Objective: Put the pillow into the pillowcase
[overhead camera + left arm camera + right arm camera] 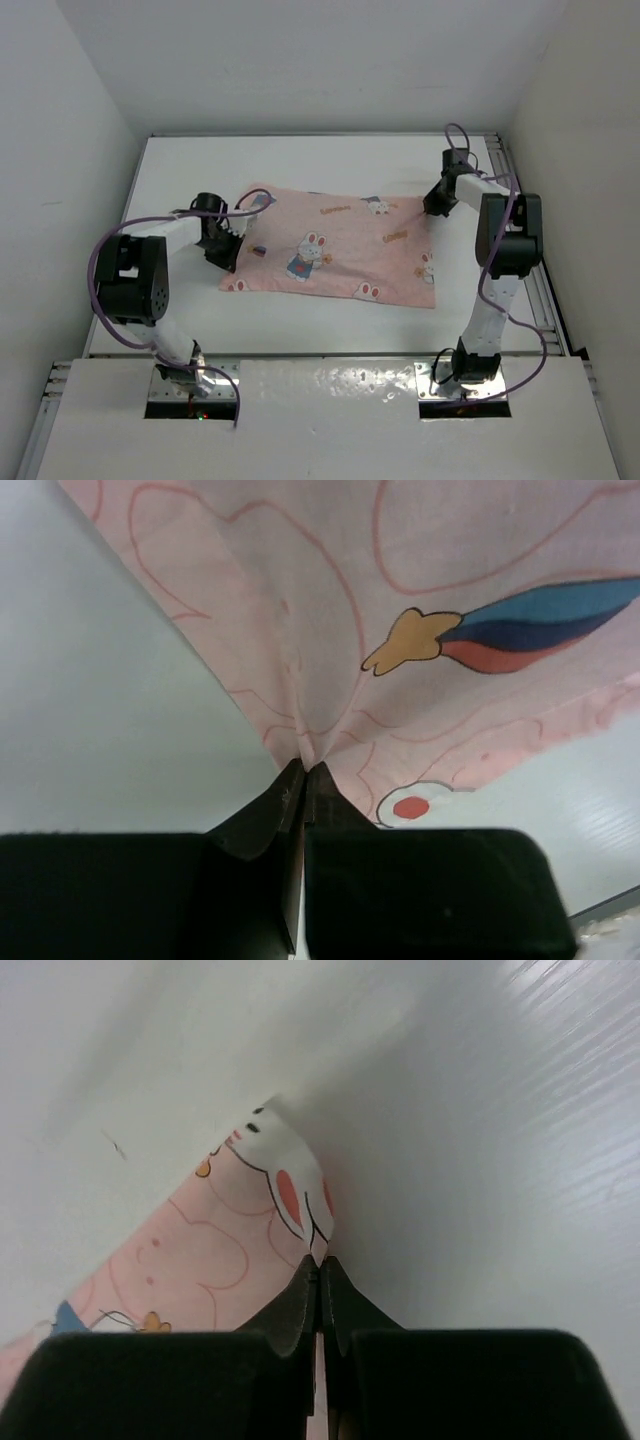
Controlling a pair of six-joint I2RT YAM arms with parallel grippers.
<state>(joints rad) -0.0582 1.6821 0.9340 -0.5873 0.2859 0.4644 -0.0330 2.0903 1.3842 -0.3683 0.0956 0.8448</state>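
Top external view: fixed high up behind the arm bases (468, 368), facing down and forward over the white surface (330, 330). The whole pillowcase (335, 245) sits mid-frame, seen from afar.

Left wrist view: very close, looking out along the left fingers (260, 820) at the pillowcase's left edge, with fabric filling the upper frame.

Right wrist view: equally close, looking past the right fingers (295, 1310) at the pillowcase's far right corner.

Shared ground: the pillowcase appears in all three views, and each wrist view covers one end of it.
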